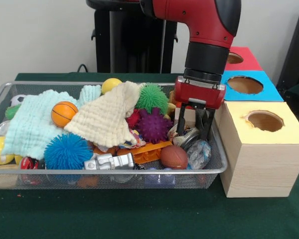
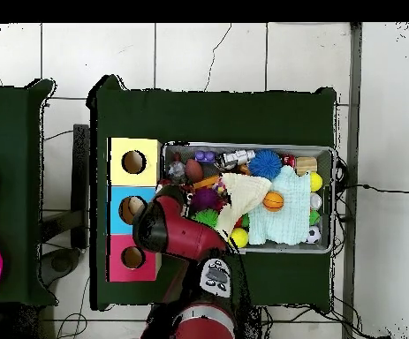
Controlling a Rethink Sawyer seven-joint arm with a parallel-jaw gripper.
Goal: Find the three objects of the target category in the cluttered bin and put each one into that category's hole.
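A wire mesh bin (image 1: pixel 114 172) (image 2: pixel 248 146) is packed with toys and cloths. My gripper (image 1: pixel 194 125) is lowered into its right end, open, with one dark finger (image 1: pixel 209 124) beside a pale block (image 1: pixel 186 116) and a shiny wrapped item (image 1: pixel 197 151). A brown ball (image 1: pixel 174 156) lies just in front of it. Nearby are a purple spiky ball (image 1: pixel 153 125), a green spiky ball (image 1: pixel 152 97), a blue spiky ball (image 1: pixel 67 151) (image 2: pixel 264 163) and an orange basketball (image 1: pixel 64 113) (image 2: pixel 273 201). In the overhead view the arm (image 2: pixel 177 231) hides the gripper.
Three boxes with round holes stand beside the bin: yellow (image 1: pixel 264 121) (image 2: pixel 133 161), blue (image 1: pixel 245 84) (image 2: pixel 132 209), red (image 1: pixel 234 58) (image 2: pixel 132 257). A cream cloth (image 1: pixel 109 119), a mint cloth (image 1: pixel 34 123) and a silver toy (image 1: pixel 109 161) cover other items.
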